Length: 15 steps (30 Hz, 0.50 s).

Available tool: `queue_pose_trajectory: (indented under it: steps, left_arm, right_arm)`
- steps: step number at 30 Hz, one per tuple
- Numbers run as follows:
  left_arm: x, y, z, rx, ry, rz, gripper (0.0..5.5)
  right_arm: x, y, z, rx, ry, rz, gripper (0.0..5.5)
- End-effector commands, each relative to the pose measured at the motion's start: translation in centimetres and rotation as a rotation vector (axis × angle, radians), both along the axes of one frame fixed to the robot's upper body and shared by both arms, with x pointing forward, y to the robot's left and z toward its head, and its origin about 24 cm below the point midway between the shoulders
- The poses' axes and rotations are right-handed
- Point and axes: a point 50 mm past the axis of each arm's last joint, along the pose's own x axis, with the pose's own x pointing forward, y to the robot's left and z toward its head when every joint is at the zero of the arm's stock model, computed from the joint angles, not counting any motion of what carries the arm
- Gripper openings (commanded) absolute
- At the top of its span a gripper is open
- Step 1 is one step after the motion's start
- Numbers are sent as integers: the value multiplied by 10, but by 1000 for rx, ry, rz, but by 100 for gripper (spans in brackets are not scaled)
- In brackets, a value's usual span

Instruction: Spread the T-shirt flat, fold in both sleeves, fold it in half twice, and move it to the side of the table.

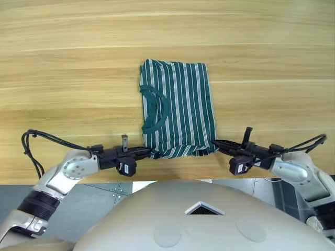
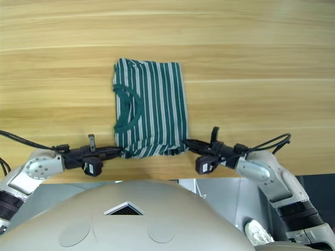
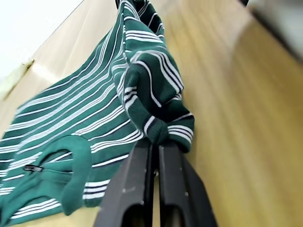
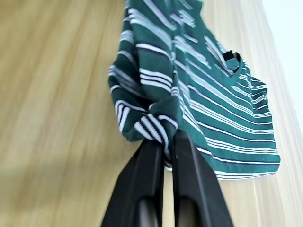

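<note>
Left gripper (image 1: 149, 152) and right gripper (image 1: 213, 142) pinch T-shirt (image 1: 178, 104) corners

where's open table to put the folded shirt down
Bare table lies left of the T-shirt, right of it, and beyond its far edge. Crowded: the near edge, where the left hand and right hand pinch its corners.

Setting: looks like a robotics lab or test room, not a home. Evidence: long, light wood-grain worktop (image 1: 63, 63); grey tiled floor (image 1: 91, 198) below its near edge; plain white surface, probably a wall (image 3: 28, 28), past its far edge. Loose black cables (image 1: 31, 149) run along the arms. The left claw (image 1: 149, 152) and right claw (image 1: 213, 142) each pinch a striped T-shirt (image 1: 183, 104) on the worktop.
</note>
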Motion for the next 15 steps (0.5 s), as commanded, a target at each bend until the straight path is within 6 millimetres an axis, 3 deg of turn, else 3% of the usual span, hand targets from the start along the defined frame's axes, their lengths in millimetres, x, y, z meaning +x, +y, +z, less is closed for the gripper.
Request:
queue_pose_trajectory:
  steps: [1, 9, 15]
  left_arm:
    - [4, 4, 10, -50, 16, 67, 0]
    - [48, -2, 34, -300, -56, 279, 0]
    - [83, -3, 35, -294, -135, 398, 0]
  right_arm:
    - [8, -4, 15, 58, -5, -59, 4]
    - [52, 4, 35, 216, -108, -184, 4]
    - [93, 19, 40, 254, -211, -247, 4]
